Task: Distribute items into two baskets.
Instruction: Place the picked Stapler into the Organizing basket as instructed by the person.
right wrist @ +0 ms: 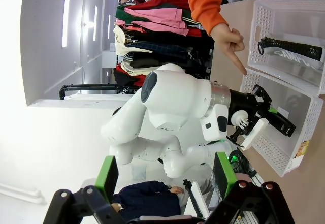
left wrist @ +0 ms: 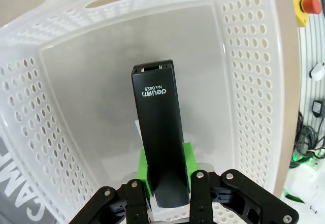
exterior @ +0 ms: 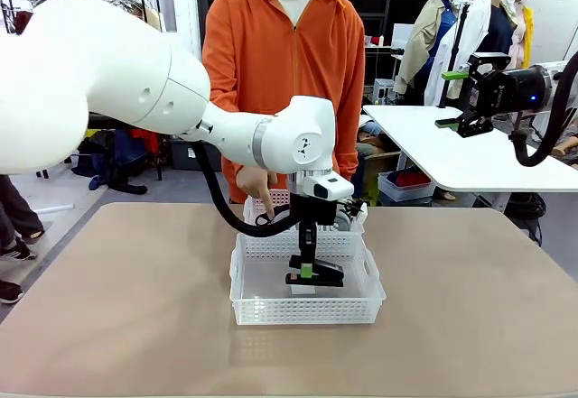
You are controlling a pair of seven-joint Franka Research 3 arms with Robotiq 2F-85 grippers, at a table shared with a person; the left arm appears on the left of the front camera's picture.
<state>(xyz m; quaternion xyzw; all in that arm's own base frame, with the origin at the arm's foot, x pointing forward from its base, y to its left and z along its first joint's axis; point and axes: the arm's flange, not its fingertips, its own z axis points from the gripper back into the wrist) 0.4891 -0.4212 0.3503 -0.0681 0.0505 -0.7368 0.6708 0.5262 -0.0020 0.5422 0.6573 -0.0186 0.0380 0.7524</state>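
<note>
My left gripper [exterior: 307, 270] reaches down into the nearer of the two baskets [exterior: 307, 312] and is shut on the small black stapler [exterior: 316, 277], which hangs just above the floor. In the left wrist view the stapler [left wrist: 157, 132] sits between the green pads [left wrist: 143, 170], with the basket's lattice wall [left wrist: 249, 82] all round. The grey pouch [right wrist: 292, 49] lies in the farther basket [right wrist: 264, 26], and its lettered edge [left wrist: 15, 206] shows outside the near basket. My right gripper [exterior: 465, 100] hangs open and empty, high at the right.
A person in an orange hoodie stands at the far side and points a finger [exterior: 264, 195] down at the farther basket [exterior: 282, 199]. The two baskets stand one behind the other mid-table. A white table [exterior: 470, 159] stands behind on the right.
</note>
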